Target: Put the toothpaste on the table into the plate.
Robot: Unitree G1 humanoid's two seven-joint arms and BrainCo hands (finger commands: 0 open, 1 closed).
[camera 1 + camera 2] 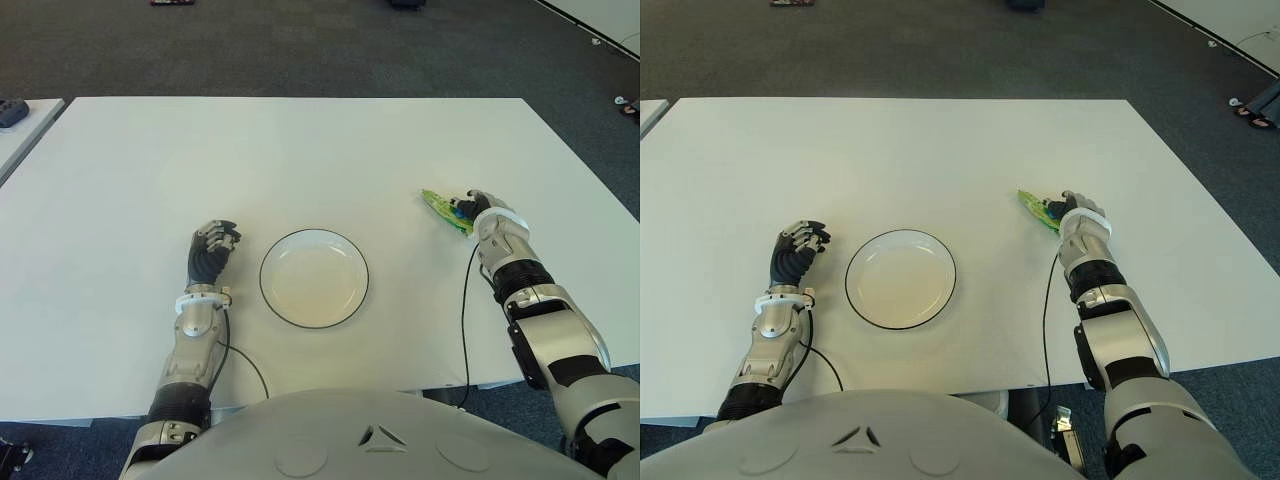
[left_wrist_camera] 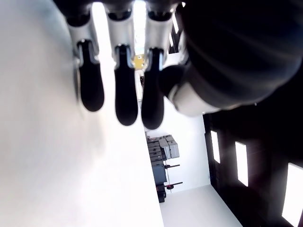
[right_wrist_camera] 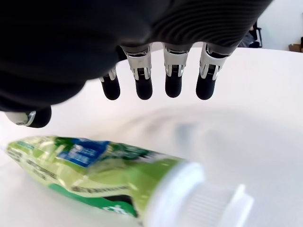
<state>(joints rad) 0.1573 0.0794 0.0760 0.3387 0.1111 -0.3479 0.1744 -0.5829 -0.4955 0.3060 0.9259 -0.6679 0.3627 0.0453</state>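
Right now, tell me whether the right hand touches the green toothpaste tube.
Apart. The right wrist view shows the right hand open, white table between its fingertips and the green toothpaste tube.

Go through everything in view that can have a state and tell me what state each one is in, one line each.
toothpaste: lying flat on the table, cap on, not gripped.
plate: empty, upright on the table.
right hand: over the toothpaste, fingers extended, not closed on it.
left hand: idle to the left of the plate, fingers curled, holding nothing.
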